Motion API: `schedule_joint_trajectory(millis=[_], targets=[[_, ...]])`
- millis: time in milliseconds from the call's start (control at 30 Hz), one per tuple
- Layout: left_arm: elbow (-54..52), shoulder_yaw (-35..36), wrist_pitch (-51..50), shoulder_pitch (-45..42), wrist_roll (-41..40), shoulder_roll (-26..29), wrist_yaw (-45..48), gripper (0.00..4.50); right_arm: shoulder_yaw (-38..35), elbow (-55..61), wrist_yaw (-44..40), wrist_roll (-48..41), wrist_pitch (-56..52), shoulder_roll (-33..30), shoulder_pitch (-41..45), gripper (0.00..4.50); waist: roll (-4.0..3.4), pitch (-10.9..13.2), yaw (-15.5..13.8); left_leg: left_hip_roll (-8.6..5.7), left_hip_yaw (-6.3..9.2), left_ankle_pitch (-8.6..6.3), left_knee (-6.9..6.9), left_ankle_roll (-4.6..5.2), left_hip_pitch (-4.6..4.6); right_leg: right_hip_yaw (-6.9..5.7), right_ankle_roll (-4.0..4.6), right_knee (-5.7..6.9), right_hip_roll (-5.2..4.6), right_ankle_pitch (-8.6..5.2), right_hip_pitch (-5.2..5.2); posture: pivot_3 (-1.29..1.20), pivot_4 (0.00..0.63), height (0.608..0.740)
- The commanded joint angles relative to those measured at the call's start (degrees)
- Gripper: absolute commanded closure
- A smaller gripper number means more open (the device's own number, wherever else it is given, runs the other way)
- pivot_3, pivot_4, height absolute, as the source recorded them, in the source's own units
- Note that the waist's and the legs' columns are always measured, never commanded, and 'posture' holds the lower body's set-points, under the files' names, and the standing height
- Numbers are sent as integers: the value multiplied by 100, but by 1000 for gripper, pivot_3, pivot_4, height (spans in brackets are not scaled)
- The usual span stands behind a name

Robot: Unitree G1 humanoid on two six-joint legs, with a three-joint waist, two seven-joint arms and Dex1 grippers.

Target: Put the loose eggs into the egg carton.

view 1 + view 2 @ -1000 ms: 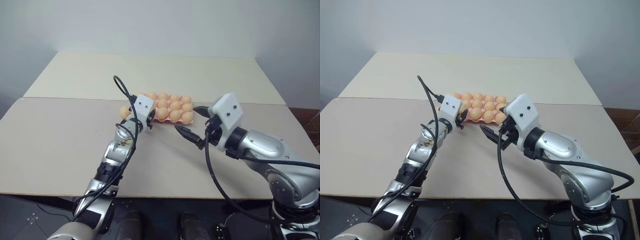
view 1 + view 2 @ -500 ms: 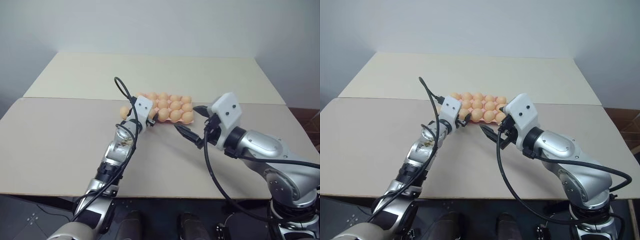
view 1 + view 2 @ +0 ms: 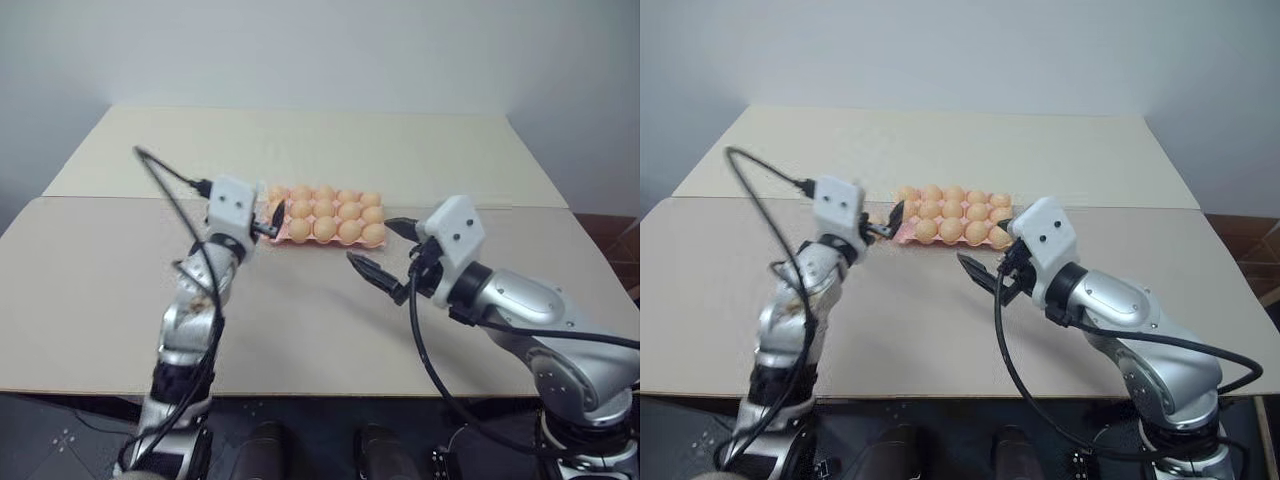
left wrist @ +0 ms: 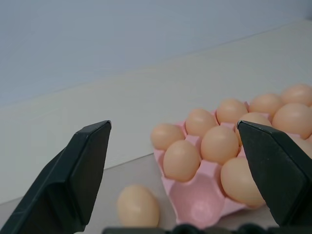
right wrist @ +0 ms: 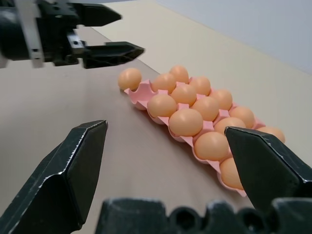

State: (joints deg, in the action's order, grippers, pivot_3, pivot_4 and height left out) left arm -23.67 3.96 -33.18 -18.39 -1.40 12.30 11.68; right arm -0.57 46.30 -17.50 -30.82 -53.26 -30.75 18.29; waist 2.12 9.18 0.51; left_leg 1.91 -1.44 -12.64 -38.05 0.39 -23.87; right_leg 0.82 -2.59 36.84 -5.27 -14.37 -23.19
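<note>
At frame centre, the egg carton [image 3: 330, 222] has one loose egg [image 4: 138, 205] beside it; left tool [image 3: 272, 222] and right tool [image 3: 381, 254] both gape, empty.

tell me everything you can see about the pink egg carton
The egg carton is a flat, lidless pink tray that looks like moulded pulp, with a scalloped edge and three rows of five cups. It lies level on the beige table, between the two grippers. Tan eggs fill all but one corner cup, which is empty. One loose egg lies on the table beside that corner.
</note>
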Motion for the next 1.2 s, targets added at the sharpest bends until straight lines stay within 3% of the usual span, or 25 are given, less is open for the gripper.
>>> schedule_joint_trajectory(millis=[33,200,333,533,900,1200], targets=[[-972,230,-60,694,-153,-55,-101,13,21,228,-11,381,848,123,-447,0,0,0,-3,0,2,0,0,0,0,0,0,2,0,0,0,0,150,740],[-1565,487,24,1657,-196,-200,-306,13,239,82,-259,837,2226,485,-1222,0,-1,-1,3,1,-7,1,0,0,13,0,2,1,4,1,9,0,150,740],[-1825,563,38,2317,-246,-246,-307,13,-11,16,-1034,136,2424,449,-1560,0,-1,-1,13,3,-5,0,0,0,14,2,2,-3,4,1,10,0,150,740],[-1746,593,37,2768,-259,-158,-273,13,-140,-107,-1748,-241,2559,102,-1586,0,-1,0,7,4,-5,0,0,0,16,0,5,-5,5,1,10,0,150,740],[-855,744,-1319,1433,-559,874,188,13,111,-160,-1852,130,2611,-138,-1281,0,-1,0,1,4,-7,0,0,0,13,-2,8,-4,9,-3,7,0,150,740],[954,555,-1503,-476,-620,1022,207,13,388,-341,-1689,361,2492,-2,-596,0,0,0,-14,0,-11,1,0,0,12,-4,8,-2,10,-2,7,0,150,740]])
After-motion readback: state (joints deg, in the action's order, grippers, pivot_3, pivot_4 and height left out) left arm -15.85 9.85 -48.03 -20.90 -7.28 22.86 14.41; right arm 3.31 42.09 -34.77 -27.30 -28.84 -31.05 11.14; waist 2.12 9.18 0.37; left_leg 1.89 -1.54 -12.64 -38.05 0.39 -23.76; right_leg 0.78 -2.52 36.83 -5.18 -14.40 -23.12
